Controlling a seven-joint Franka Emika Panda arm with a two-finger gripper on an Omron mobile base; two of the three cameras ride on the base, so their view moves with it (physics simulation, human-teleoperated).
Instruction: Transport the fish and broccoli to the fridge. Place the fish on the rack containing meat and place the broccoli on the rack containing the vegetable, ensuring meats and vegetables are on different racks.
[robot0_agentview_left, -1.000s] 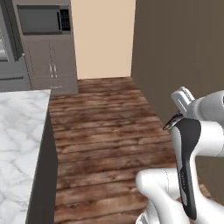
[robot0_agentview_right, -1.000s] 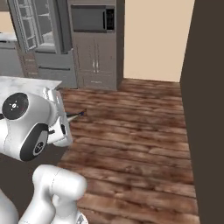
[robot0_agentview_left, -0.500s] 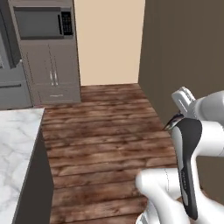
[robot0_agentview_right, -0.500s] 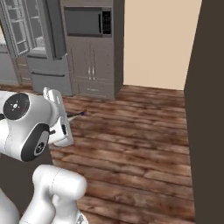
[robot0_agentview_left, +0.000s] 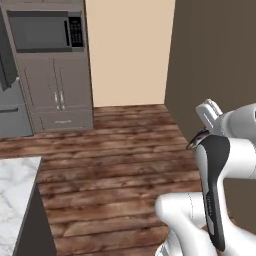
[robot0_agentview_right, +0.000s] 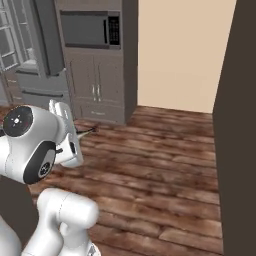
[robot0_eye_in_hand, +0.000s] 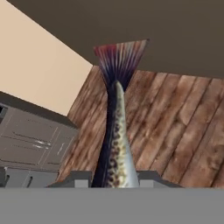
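Note:
A long speckled fish (robot0_eye_in_hand: 114, 144) with a purple fanned tail points away from the hand over the wooden floor, and my gripper (robot0_eye_in_hand: 113, 178) is shut on its body. From the right base camera, the gripper (robot0_agentview_right: 76, 136) sits at the front of the white arm with the thin dark fish (robot0_agentview_right: 89, 131) poking out of it. The grey fridge (robot0_agentview_right: 35, 65) stands at the far left with a door swung open and pale racks (robot0_agentview_right: 9, 42) inside. Its grey front (robot0_agentview_left: 10, 105) also edges the left base view. The broccoli, the meat and the vegetable are out of view.
A built-in microwave (robot0_agentview_left: 45, 31) sits above tall grey cabinets (robot0_agentview_left: 60, 97) beside the fridge. A marble counter corner (robot0_agentview_left: 15, 192) lies low on the left. A dark brown wall (robot0_agentview_left: 215, 65) closes the right side. Open wooden floor (robot0_agentview_right: 160, 160) stretches ahead.
The whole picture has shifted: the base has driven, so cabinets and microwave loom larger and the counter has slid toward the lower left. The fish stays in the gripper.

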